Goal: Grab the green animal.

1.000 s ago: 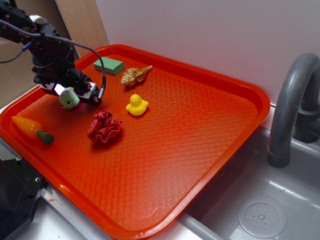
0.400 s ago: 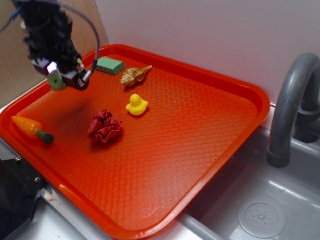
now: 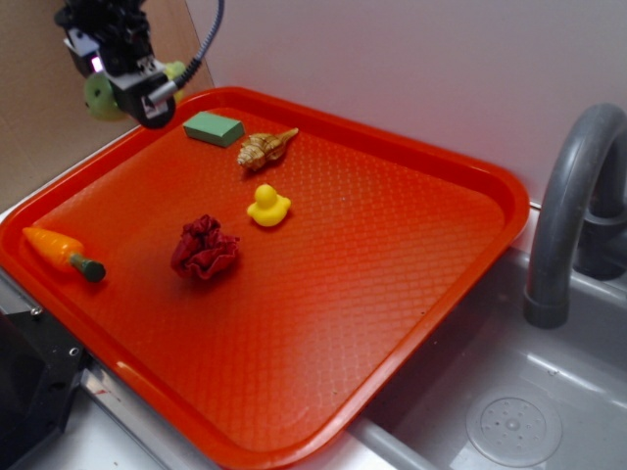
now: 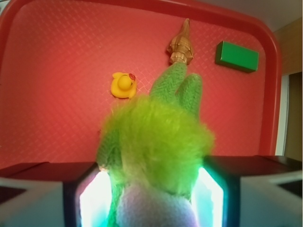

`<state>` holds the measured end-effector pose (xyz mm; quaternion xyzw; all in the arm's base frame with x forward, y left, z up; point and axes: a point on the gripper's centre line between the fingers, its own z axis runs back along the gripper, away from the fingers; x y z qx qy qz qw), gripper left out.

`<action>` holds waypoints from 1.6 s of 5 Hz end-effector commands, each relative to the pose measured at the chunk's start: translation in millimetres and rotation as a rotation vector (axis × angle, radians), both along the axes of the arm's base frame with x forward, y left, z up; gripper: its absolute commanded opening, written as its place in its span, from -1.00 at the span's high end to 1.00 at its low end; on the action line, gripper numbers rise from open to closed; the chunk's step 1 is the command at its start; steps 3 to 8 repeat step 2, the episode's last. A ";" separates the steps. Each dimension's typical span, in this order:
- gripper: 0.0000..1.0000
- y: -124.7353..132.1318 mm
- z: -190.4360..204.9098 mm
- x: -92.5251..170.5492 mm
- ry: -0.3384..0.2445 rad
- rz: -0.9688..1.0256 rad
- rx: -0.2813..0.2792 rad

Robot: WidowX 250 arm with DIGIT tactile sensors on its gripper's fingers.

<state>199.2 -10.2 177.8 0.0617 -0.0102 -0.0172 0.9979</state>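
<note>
The green animal [image 4: 156, 137], a fuzzy lime plush with darker knitted feet, fills the middle of the wrist view, clamped between my two lit fingers [image 4: 92, 198]. From the exterior camera its round green head [image 3: 98, 96] pokes out left of my gripper [image 3: 132, 86], which is shut on it and held high above the tray's far left corner. The toy hangs clear of the tray surface.
The red tray [image 3: 411, 294] carries a dark-green block [image 3: 214, 127], a tan seashell [image 3: 265, 147], a yellow duck [image 3: 266, 206], a crumpled red cloth [image 3: 204, 250] and a carrot toy [image 3: 61, 253]. A grey faucet [image 3: 573, 215] and sink stand to the right.
My gripper has risen steadily from the tray's left side with the green animal held in it, and has shifted towards the far left corner.
</note>
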 end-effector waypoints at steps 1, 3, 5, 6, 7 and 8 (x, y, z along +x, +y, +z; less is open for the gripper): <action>1.00 37.6 71.7 5.4 -0.202 0.115 -0.061; 1.00 44.6 73.7 8.8 -0.184 0.150 -0.071; 1.00 44.6 73.7 8.8 -0.184 0.150 -0.071; 1.00 44.6 73.7 8.8 -0.184 0.150 -0.071; 1.00 44.6 73.7 8.8 -0.184 0.150 -0.071; 1.00 44.6 73.7 8.8 -0.184 0.150 -0.071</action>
